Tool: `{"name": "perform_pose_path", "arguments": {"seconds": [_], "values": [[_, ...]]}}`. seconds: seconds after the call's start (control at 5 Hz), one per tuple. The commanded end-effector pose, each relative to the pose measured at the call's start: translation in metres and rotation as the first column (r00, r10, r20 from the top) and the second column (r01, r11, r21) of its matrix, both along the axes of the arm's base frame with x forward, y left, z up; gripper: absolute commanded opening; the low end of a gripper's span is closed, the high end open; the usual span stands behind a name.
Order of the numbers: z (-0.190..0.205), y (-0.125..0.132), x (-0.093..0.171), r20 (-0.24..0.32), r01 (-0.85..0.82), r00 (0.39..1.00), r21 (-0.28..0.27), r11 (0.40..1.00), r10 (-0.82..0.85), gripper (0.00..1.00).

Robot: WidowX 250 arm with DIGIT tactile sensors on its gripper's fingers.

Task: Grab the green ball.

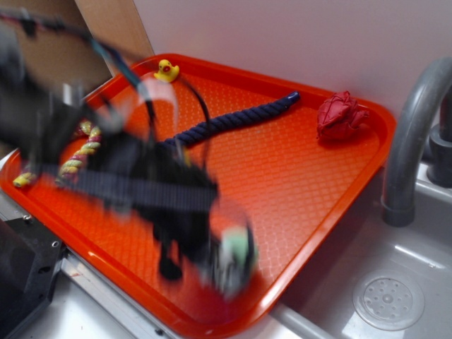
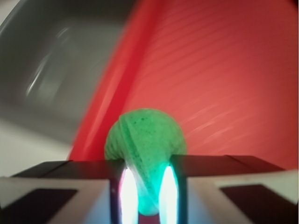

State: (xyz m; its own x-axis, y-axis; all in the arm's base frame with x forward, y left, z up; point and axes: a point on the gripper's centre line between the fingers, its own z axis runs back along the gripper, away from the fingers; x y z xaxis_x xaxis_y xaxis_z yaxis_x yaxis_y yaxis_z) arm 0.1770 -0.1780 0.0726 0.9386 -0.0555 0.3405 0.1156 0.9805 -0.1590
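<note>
pinching the green ball point(image 2: 145, 140) between its fingers, the tool point(image 2: 145, 196) hangs over the orange tray point(image 2: 224, 70).

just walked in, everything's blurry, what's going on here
A robot arm is working over an orange tray beside a sink. Its gripper is closed on the green ball, which sits between the fingers in the wrist view. Both views are smeared by motion blur, but the ball is off the tray. A yellow duck, a blue rope, a red cloth lump and a beaded toy lie untouched on the tray.
</note>
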Motion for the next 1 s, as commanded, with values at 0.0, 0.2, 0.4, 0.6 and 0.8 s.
{"name": "perform_pose_path", "arguments": {"seconds": [0.0,0.2,0.4,0.6,0.8], "values": [[0.118,0.094,0.012,0.033,-0.388,0.921,-0.029,0.921,0.389,0.0],[0.157,0.112,0.006,0.01,-0.365,0.928,-0.171,0.915,0.372,0.0],[0.169,0.114,0.003,0.021,-0.381,0.921,-0.153,0.912,0.389,0.0],[0.168,0.103,0.001,0.12,-0.373,0.916,-0.093,0.923,0.383,0.0],[0.13,0.092,0.004,0.202,-0.376,0.915,0.114,0.92,0.349,0.0]]}}
